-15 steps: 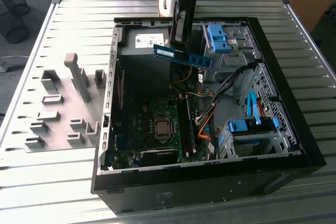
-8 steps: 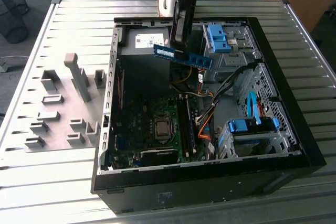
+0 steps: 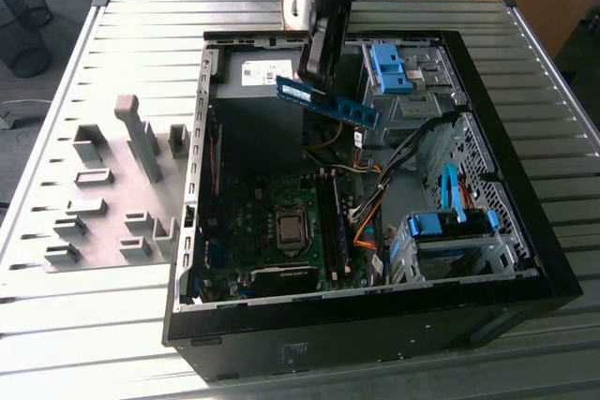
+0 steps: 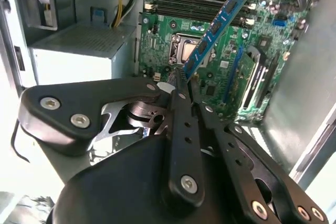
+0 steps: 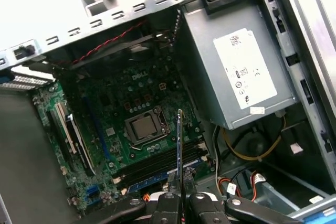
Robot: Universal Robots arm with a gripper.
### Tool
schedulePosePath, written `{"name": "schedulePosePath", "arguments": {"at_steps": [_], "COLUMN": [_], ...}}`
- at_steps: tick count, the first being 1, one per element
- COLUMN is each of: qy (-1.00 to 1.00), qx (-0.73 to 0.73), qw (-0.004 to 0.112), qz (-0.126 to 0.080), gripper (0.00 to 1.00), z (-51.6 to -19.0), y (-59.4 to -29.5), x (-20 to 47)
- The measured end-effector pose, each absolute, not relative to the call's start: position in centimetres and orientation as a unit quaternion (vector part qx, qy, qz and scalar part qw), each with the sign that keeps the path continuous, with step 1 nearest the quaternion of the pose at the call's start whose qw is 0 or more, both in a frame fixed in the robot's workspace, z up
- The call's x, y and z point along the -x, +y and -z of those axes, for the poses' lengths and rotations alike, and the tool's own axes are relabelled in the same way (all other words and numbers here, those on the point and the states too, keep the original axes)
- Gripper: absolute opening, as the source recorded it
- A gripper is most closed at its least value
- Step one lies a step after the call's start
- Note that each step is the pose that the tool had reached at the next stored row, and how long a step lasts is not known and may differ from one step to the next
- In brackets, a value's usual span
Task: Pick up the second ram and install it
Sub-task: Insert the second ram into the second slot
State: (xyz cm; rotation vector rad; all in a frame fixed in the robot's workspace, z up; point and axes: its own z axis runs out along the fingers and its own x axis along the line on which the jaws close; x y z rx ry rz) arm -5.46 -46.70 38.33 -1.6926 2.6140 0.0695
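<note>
The second ram (image 3: pixel 330 101) is a thin blue strip with dark chips, held level in the air above the open computer case (image 3: pixel 375 302). My gripper (image 3: pixel 315 75) is shut on it near its middle, and it sticks out to both left and right in the exterior view. In the second wrist view the ram (image 4: pixel 215 27) slants over the motherboard (image 4: pixel 157 40), above the CPU socket (image 4: pixel 185 48). In the first wrist view the ram (image 5: pixel 179 140) shows edge-on between my fingers (image 5: pixel 169 199), over the long black memory slots (image 5: pixel 157 164). A darker stick (image 4: pixel 184 1) sits in one slot.
A grey power supply (image 5: pixel 236 66) fills the case's far corner. Blue drive brackets (image 3: pixel 392 67) (image 3: pixel 452 225) and orange and yellow cables (image 3: pixel 366 222) crowd the exterior view's right side of the case. A grey fixture with upright holders (image 3: pixel 112 203) lies on the slatted table.
</note>
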Motion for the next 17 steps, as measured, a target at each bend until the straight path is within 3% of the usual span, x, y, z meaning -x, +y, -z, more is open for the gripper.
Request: {"name": "schedulePosePath", "arguments": {"at_steps": [17], "qy": [0.887], "qx": [0.461], "qw": [0.015], "qz": [-0.021], "gripper": [0.14], "z": [-38.16], "y": [-46.7], "x": [5.46]}}
